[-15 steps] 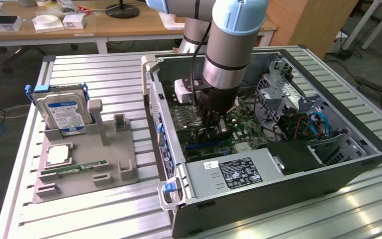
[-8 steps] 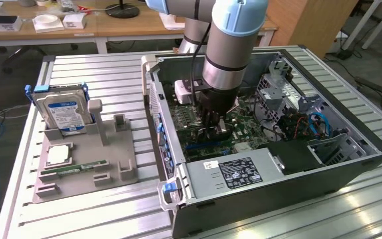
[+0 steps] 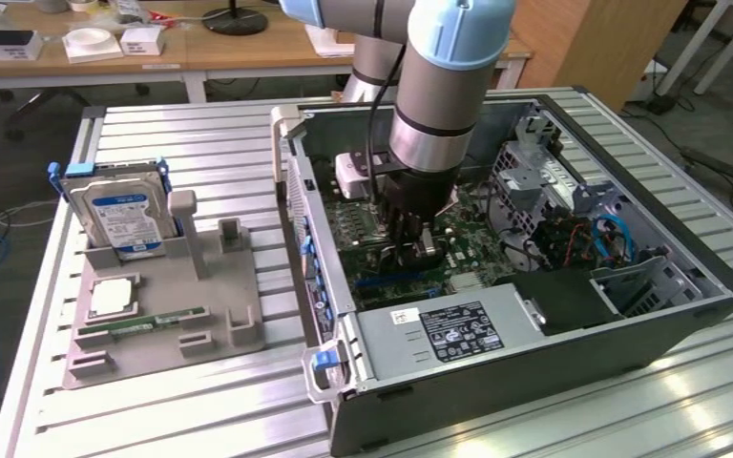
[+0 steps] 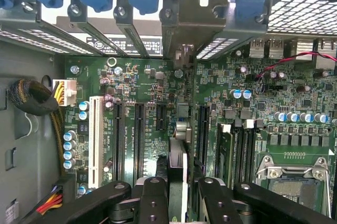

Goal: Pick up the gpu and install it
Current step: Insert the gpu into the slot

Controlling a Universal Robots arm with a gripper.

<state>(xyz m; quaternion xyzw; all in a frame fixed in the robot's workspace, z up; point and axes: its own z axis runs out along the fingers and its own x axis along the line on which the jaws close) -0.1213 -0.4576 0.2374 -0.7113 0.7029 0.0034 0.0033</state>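
A grey plastic holder [image 3: 233, 334] lies on the ribbed metal desk [image 3: 176, 134], on the exterior view's left of the computer case [image 3: 533, 391]. In it a shiny silver hard drive [image 3: 118, 215] with a blue label stands up. A thin green RAM stick [image 3: 144, 322] lies flat near it. The holder has some bare slots, so the pick-up part looks done.

The computer case is a big dark metal box lying on its side with its lid off. The smooth round arm [image 3: 437, 105] reaches straight down into the case. Its black end effector [image 3: 414, 243] is low over the green motherboard [image 3: 475, 258], and it is clenched on the gpu [image 3: 420, 256].

In the wrist view the end effector [image 4: 180, 203] pinches the gpu [image 4: 178, 174] from both sides. The card is thin and flat, seen from its edge, standing up among the long black slots [image 4: 138, 134]. I think this is the putting-in step. I cannot tell if the card's bottom edge is in a slot yet. This step needs the card straight and right over one slot — with its metal end at the case's back wall.

A grey power box [image 3: 462, 329] with a label sits at the case's back wall. Loose blue cables [image 3: 609, 234] lie inside the case, toward the exterior view's right.
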